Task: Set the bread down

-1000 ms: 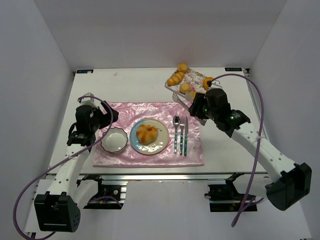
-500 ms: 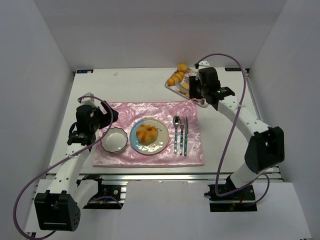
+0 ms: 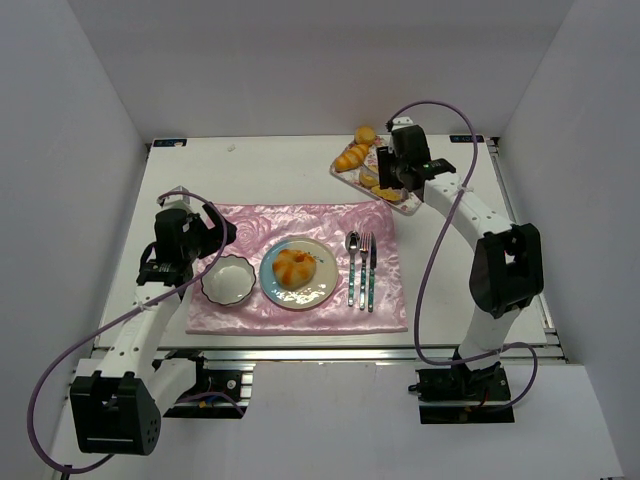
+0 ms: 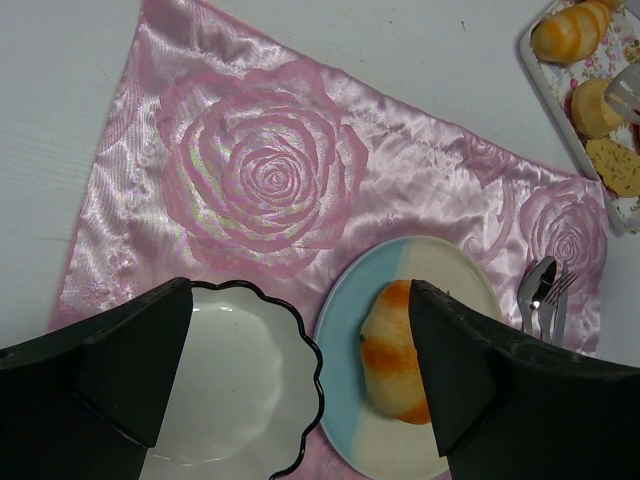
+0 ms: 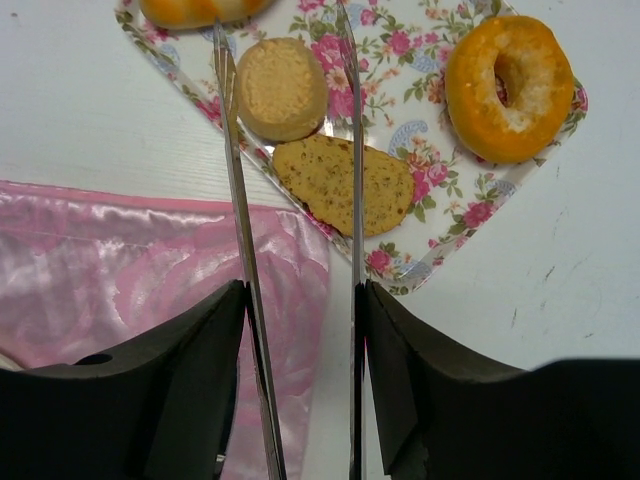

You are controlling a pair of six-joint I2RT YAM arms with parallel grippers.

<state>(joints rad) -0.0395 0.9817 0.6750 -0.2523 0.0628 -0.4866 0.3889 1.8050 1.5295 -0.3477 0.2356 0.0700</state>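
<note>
Right claw [image 5: 280, 25], blades spread and empty, hovers over the bread [image 5: 281, 88] on the tray [image 5: 430, 215] at one o'clock (left claw [image 4: 300, 365] idles released at nine), so picking seems in hand; next it likely must lower and pinch.

White table [image 3: 260, 170]: pink rose-patterned satin placemat [image 3: 290, 222] lies flat at centre, toward 6 o'clock; floral tray [image 5: 400, 95] at 1 o'clock, just beside the placemat's far right corner
</note>
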